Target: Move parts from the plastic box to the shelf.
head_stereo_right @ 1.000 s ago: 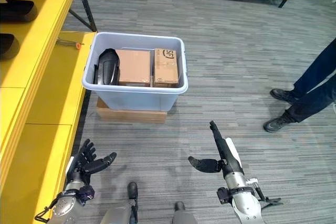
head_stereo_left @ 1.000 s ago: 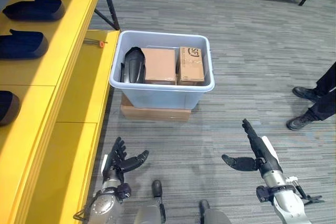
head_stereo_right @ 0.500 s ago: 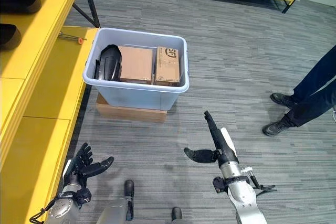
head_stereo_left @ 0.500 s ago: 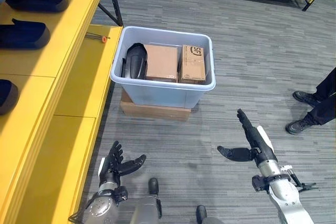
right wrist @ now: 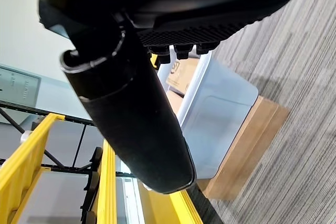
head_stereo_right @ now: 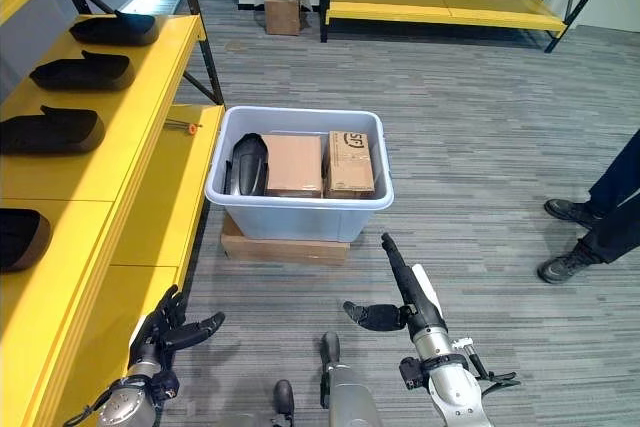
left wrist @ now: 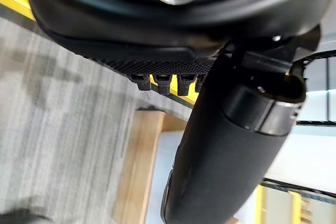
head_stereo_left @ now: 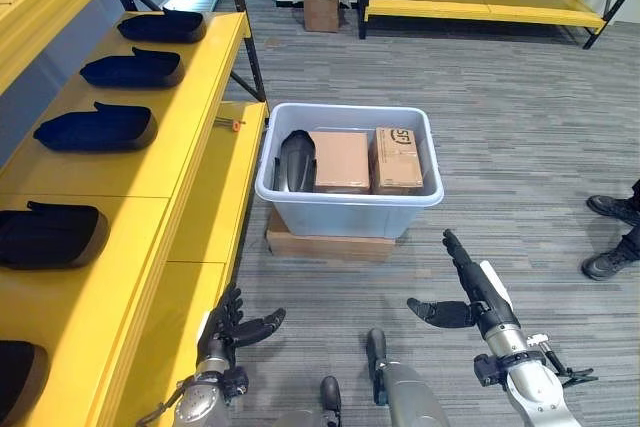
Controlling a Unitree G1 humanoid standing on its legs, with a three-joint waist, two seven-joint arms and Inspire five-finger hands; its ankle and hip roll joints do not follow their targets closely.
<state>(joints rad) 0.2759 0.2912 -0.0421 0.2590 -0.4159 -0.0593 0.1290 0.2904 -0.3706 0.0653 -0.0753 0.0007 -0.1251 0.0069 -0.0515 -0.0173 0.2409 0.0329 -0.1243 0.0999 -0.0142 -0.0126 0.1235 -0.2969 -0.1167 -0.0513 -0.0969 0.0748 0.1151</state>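
The pale plastic box (head_stereo_left: 350,209) stands on a flat brown base (head_stereo_left: 330,245) on the floor beside the yellow shelf (head_stereo_left: 190,117). Inside it lie a black moulded part (head_stereo_left: 296,159) at the shelf end and two cardboard boxes (head_stereo_left: 341,161) (head_stereo_left: 397,158). Several similar black parts (head_stereo_left: 95,128) sit in a row on the shelf's upper level. My right hand (head_stereo_left: 470,287) is open in front of the box, fingers straight towards it, thumb out sideways. My left hand (head_stereo_left: 232,328) hangs open low by the shelf's edge, holding nothing. The box (right wrist: 220,108) shows past my right thumb.
A person's dark shoes (head_stereo_left: 610,209) (head_stereo_left: 605,265) stand on the carpet at the right. A small orange-tipped tool (head_stereo_left: 230,124) lies on the shelf's lower level near the box. Another yellow rack (head_stereo_left: 480,2) and a cardboard box (head_stereo_left: 320,13) are at the back.
The whole picture has shifted: the camera has moved and takes in more of the shelf and the room's back. Both hands keep the same open pose.
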